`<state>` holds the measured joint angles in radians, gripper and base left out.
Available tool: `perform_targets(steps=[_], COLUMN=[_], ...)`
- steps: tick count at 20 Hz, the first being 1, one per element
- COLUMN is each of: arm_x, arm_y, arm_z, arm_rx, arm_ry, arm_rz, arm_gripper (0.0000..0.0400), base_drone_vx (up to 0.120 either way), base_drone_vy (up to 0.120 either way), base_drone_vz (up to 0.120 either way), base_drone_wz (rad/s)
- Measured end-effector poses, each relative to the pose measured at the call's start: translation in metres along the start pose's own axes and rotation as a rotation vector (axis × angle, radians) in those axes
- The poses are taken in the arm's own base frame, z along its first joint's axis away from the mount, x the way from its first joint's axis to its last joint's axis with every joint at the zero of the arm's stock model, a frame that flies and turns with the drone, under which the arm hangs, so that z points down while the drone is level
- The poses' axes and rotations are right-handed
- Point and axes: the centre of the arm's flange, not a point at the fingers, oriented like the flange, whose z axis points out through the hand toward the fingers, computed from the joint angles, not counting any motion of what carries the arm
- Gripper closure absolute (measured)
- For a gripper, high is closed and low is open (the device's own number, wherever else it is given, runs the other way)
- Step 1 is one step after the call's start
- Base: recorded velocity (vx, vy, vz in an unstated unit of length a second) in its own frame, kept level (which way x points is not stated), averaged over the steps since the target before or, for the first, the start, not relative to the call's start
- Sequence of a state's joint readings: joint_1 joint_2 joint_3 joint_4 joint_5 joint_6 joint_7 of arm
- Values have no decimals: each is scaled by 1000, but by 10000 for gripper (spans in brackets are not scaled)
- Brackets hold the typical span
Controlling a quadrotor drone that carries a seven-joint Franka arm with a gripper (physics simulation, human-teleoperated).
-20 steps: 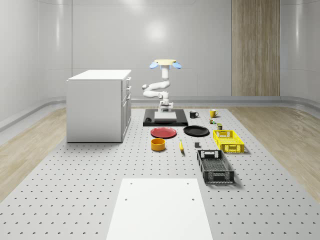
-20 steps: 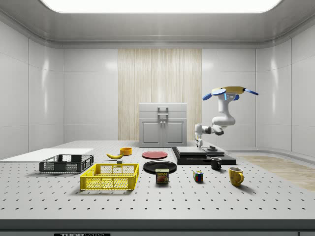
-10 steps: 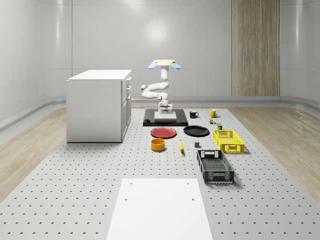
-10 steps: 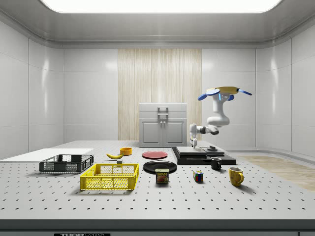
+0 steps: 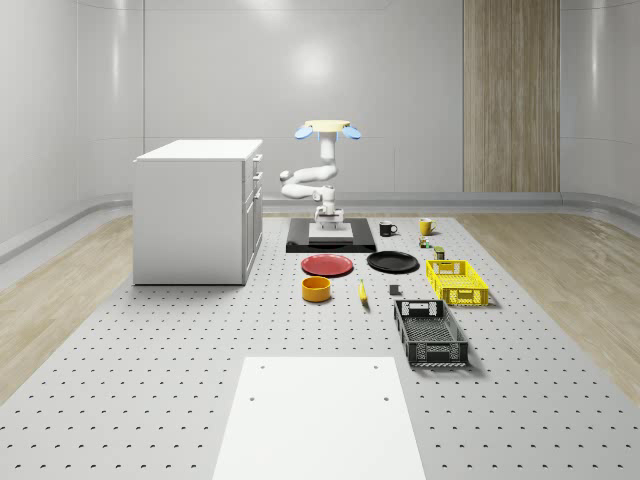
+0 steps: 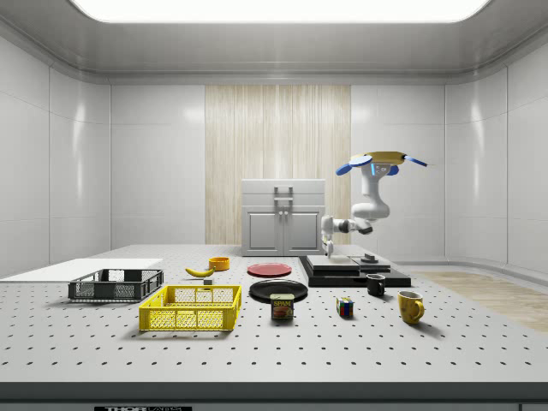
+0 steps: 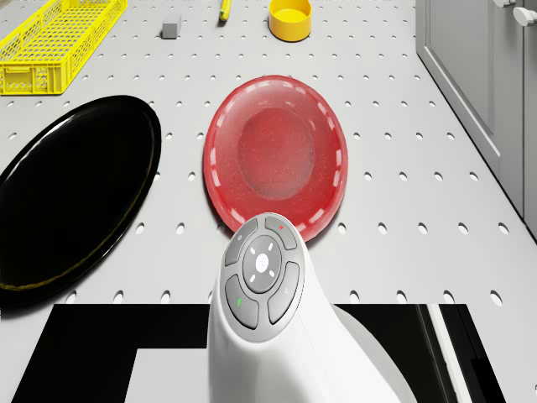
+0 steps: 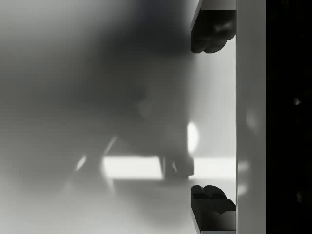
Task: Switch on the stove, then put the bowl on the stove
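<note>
White claw: the gripper hangs at the end of the bent arm, low over the stove's edge that faces the side view's left; in the wrist view its two dark fingertips stand well apart, spread wide with nothing between them, close above a pale glossy surface.
Arm: the white arm folds down from the drone in an elbow toward the cabinet side, wrist pointing down at the stove.
Drone: the drone, with a yellow top and blue rotors, hovers in the air above the stove, not resting on anything.
Stove: the black stove lies flat on the perforated table, carrying a pale plate on its top, right under the gripper.
Bowl: the yellow bowl sits upright on the table, in front of the red plate in the whole-scene view, well apart from the stove and the gripper.
Plates: a red plate and a black plate lie side by side just in front of the stove.
Banana: a banana lies near the bowl, on its right in the whole-scene view.
Crates: a yellow crate and a black crate stand toward the whole-scene view's right.
Mugs: a black mug and a yellow mug stand beside the stove.
Cabinet: a white cabinet stands on the whole-scene view's left of the stove.
</note>
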<state>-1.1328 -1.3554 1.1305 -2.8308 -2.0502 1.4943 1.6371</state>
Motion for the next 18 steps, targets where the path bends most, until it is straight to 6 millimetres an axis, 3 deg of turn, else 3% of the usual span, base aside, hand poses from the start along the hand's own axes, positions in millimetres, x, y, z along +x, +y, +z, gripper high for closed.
perform_targets(steps=[8, 18], arm_x=[0, 0], arm_y=[0, 0], arm_z=[0, 0], arm_rx=[0, 0], arm_ry=[0, 0], arm_rz=[0, 0], arm_gripper=[0, 0], base_drone_vx=[120, 120], base_drone_vy=[-65, 0], base_drone_vz=[0, 0], base_drone_wz=[0, 0])
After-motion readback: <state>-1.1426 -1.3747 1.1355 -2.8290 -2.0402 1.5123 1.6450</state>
